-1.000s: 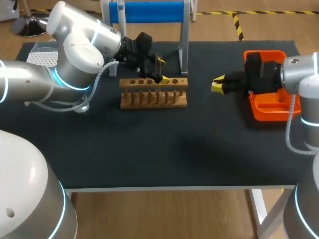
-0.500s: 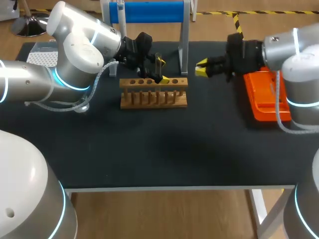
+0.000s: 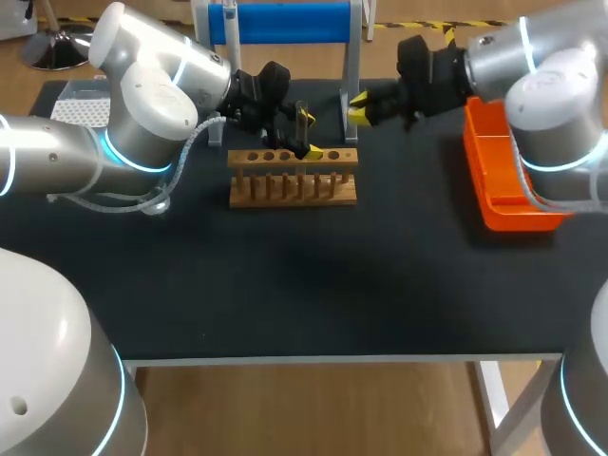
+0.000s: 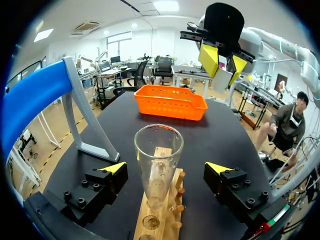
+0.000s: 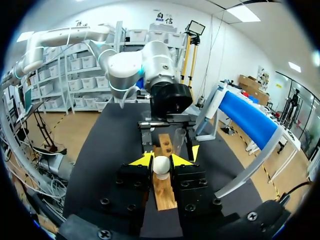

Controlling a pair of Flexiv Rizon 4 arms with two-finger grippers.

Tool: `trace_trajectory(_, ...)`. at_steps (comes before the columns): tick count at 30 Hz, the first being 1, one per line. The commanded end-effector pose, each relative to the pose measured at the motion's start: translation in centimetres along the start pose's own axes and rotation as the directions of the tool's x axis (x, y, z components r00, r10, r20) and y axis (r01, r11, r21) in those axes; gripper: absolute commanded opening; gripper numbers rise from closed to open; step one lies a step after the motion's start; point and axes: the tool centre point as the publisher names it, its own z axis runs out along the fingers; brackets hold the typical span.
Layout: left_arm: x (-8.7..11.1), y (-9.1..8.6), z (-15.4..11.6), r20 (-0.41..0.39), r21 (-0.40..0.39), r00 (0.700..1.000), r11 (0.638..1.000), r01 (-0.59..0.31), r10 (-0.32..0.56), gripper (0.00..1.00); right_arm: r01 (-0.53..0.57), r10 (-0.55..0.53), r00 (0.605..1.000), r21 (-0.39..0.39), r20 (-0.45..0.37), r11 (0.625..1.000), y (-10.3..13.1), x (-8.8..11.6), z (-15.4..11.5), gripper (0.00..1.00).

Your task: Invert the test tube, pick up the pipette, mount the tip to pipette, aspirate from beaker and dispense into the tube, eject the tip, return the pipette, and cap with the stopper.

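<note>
The right jaws are narrow, pinched from both sides on a white, rounded stopper (image 5: 161, 165). Over the last second they have swung away from above the orange tray (image 3: 513, 204) and across the desk (image 3: 313, 285). They now hang just beside the post of the blue-topped stand (image 3: 350, 90), near one end of the wooden rack (image 3: 293, 179).

The left jaws have not moved. They stand wide on either side of the test tube (image 4: 157, 165), touching it on neither side. The tube stands upright, mouth up, in the rack.

I judge that the last step, capping, is in hand. The stopper is on its way, but it is not yet over the tube's mouth and has to be lined up and pressed in.

No brand, label or writing can be read on anything on the desk.
</note>
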Motion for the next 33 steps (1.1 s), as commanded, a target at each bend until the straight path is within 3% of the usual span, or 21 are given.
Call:
trace_trajectory(1, 0.0, -0.1, 0.0, -0.002, -0.004, 1.0, 1.0, 0.001, -0.001, 1.0, 0.002, -0.001, 1.0, 0.008, -0.011, 1.0, 0.6, -0.8, 0.7, 0.0)
trace_trajectory(33, -0.5, 0.0, -2.1, 0.074, -0.063, 0.997, 0.998, -0.003, 0.007, 1.0, 0.006, -0.006, 1.0, -0.003, -0.027, 1.0, 1.5, -0.8, 2.6, 0.0)
